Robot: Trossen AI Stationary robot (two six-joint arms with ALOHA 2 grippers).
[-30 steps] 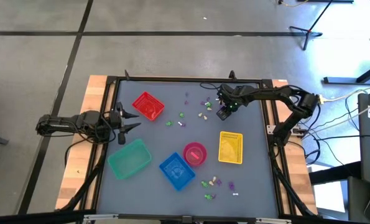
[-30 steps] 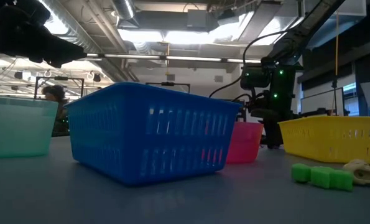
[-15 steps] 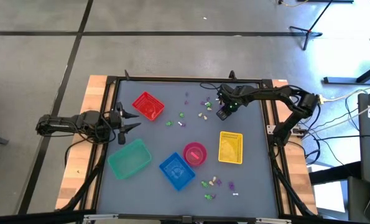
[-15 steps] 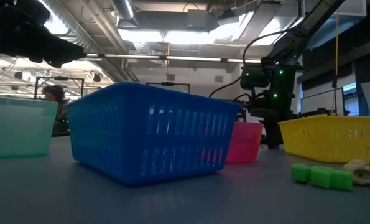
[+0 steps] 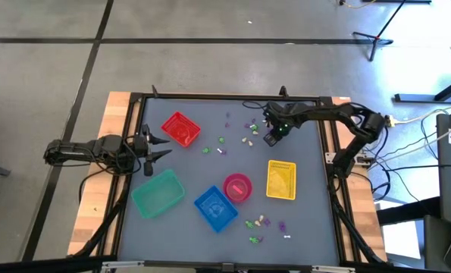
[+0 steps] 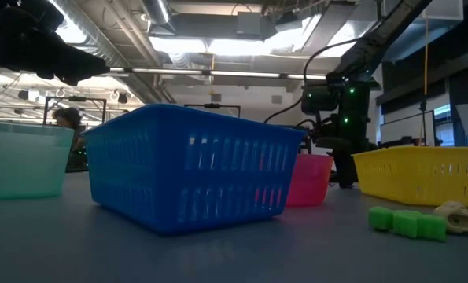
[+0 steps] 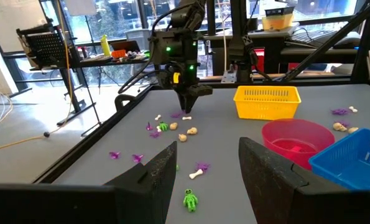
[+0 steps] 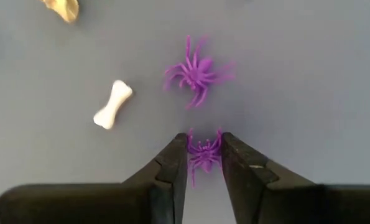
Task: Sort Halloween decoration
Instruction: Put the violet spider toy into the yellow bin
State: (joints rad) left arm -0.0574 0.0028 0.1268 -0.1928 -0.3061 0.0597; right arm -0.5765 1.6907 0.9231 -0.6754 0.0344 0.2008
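- We saw the right gripper (image 8: 203,163) with its jaws narrowed onto a small purple spider (image 8: 203,153), both fingers touching it just above the grey table (image 8: 309,74).
- A second purple spider (image 8: 197,73) lay just beyond it at 12 o'clock, and a white bone (image 8: 113,104) at about 10 o'clock.
- From above, that gripper (image 5: 271,130) stood at 12 o'clock from the yellow basket (image 5: 281,180).
- The left gripper (image 5: 158,146) waited by the table's left edge, jaws spread and empty, with the red basket (image 5: 180,129) near it at 2 o'clock.
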